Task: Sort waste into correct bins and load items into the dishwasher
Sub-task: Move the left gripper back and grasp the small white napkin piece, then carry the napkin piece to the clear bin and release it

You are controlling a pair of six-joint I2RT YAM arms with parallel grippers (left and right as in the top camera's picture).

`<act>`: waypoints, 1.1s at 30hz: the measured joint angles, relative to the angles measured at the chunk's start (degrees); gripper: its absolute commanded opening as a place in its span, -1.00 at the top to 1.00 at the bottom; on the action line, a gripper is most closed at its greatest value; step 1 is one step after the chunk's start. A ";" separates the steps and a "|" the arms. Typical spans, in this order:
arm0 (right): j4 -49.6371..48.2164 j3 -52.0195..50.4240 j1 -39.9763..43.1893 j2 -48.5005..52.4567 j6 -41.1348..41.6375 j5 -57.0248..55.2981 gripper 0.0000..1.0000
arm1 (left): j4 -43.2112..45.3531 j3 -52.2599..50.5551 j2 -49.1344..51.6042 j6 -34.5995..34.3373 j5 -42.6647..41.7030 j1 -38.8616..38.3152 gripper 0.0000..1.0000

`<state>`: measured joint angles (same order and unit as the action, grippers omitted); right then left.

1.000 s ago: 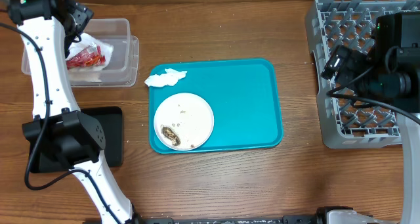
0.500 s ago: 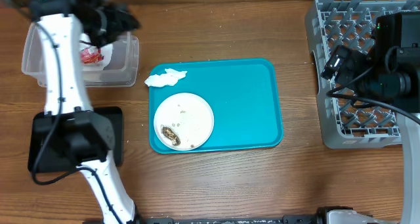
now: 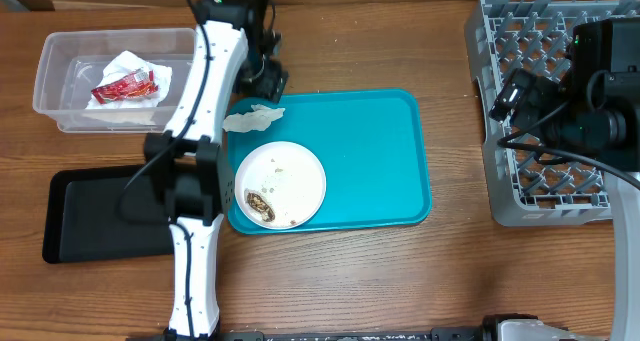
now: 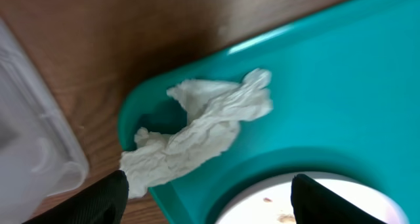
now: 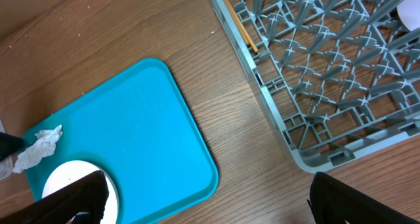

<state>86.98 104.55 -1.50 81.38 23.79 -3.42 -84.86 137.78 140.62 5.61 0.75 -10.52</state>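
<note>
A crumpled white napkin (image 3: 252, 118) (image 4: 203, 129) lies over the far left corner of the teal tray (image 3: 370, 151). My left gripper (image 3: 268, 81) (image 4: 210, 207) hovers just above it, open and empty, its fingertips (image 4: 105, 198) straddling the tray corner and the plate's rim. The white plate (image 3: 280, 184) holds a brown scrap (image 3: 260, 203) and some crumbs. In the clear tub (image 3: 60, 111) lie a red wrapper (image 3: 125, 84) and white paper. My right gripper (image 5: 216, 207) is open beside the grey dish rack (image 3: 545, 196) (image 5: 328, 66), where a chopstick (image 5: 239, 23) lies.
A black tray (image 3: 100, 216) sits at the left front, partly under my left arm. The left arm's white links cross between the tub and the teal tray. A white dish (image 5: 410, 10) shows at the rack's far edge in the right wrist view.
My left arm has swung right from the clear tub to above the napkin at the teal tray's corner. The red wrapper stays in the tub. The right arm has not moved.
</note>
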 measured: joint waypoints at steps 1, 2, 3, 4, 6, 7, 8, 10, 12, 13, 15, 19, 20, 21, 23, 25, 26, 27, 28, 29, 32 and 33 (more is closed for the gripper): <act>-0.02 0.00 0.00 0.00 0.02 0.04 -1.00 | -0.57 0.00 1.49 0.24 0.52 0.02 -0.50; 0.00 0.00 0.00 0.00 0.00 0.04 -1.00 | -1.07 0.00 2.95 0.46 0.98 0.07 -0.43; 0.00 0.00 0.00 0.00 -0.04 0.02 -1.00 | -1.22 -0.04 4.22 0.59 1.33 0.07 -0.43; -0.02 0.00 0.00 0.00 0.00 0.02 -1.00 | -1.20 -0.07 5.42 0.74 1.62 0.07 -0.43; 0.00 0.00 0.00 0.00 0.00 0.04 -1.00 | -0.59 -0.07 7.72 0.81 1.77 0.11 -0.44; -0.02 0.00 0.00 0.00 -0.02 0.02 -1.00 | 0.04 -0.07 8.68 0.81 1.84 0.11 -0.44; 0.00 0.00 0.00 0.00 -0.02 0.02 -1.00 | 0.52 -0.07 9.33 0.83 1.73 0.11 -0.44; 0.00 0.00 0.00 0.00 -0.02 0.00 -1.00 | 1.20 0.15 9.46 0.85 1.66 0.11 -0.43; -0.04 0.00 0.00 0.00 0.00 0.02 -1.00 | 2.12 0.26 9.46 0.66 1.49 0.11 -0.20; 0.00 0.00 0.00 0.00 0.02 0.04 -1.00 | 2.49 0.26 9.46 0.61 1.40 0.11 0.13; -0.02 0.00 0.00 0.00 0.00 0.02 -1.00 | 2.80 0.28 9.46 0.61 1.42 0.11 0.92; 0.00 0.00 0.00 0.00 0.00 0.02 -1.00 | 2.27 0.42 9.46 0.55 1.68 0.09 0.92; -0.02 0.00 0.00 0.00 -0.02 0.02 -1.00 | 1.70 0.79 9.53 0.42 1.75 0.11 0.92; -0.02 0.00 0.00 0.00 -0.02 0.02 -1.00 | 0.61 1.77 9.86 0.11 2.05 0.11 0.92; -0.02 0.00 0.00 0.00 0.00 0.02 -1.00 | -0.96 4.24 10.51 -1.01 2.84 0.11 0.92; -0.02 0.00 0.00 0.00 0.00 0.00 -1.00 | -2.10 8.28 11.23 -2.73 4.09 0.11 0.92; -0.02 0.00 0.00 0.00 0.00 0.04 -1.00 | -2.73 11.21 11.52 -4.24 5.09 0.11 0.92; -0.02 0.00 0.00 0.00 0.00 0.02 -1.00 | -3.17 14.14 11.67 -5.81 6.14 0.11 0.92; -0.02 0.00 0.00 0.00 -0.02 0.04 -1.00 | -3.58 17.35 11.67 -7.65 7.48 0.11 0.92; -0.02 0.00 0.00 0.00 0.00 0.02 -1.00 | -3.85 20.81 11.67 -9.75 8.98 0.11 0.92; -0.02 0.00 0.00 0.00 -0.02 0.04 -1.00 | -4.00 31.39 11.65 -16.85 14.27 0.52 0.92; -0.02 0.00 0.00 0.00 0.00 0.02 -1.00 | -3.96 34.49 11.65 -19.39 16.02 0.68 0.92</act>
<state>86.96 104.55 -1.50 81.38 23.79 -3.40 -88.82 172.27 152.27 -13.78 16.78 -9.85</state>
